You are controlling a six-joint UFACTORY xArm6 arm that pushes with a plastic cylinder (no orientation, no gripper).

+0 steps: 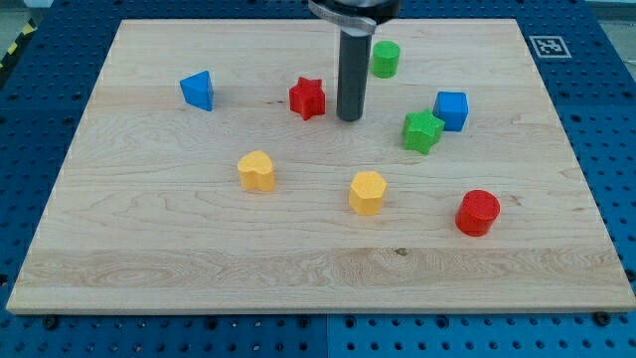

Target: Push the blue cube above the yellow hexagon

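The blue cube (451, 109) sits on the wooden board at the view's right, touching or nearly touching a green star block (423, 131) at its lower left. The yellow hexagon (367, 192) lies near the board's middle, below and left of the cube. My tip (349, 118) rests on the board above the hexagon, left of the blue cube and just right of a red star block (307, 98). It touches no block.
A green cylinder (385, 59) stands at the top, right of the rod. A second blue block (198, 90) is at the upper left, a yellow heart-like block (256, 171) at centre left, and a red cylinder (478, 212) at the lower right.
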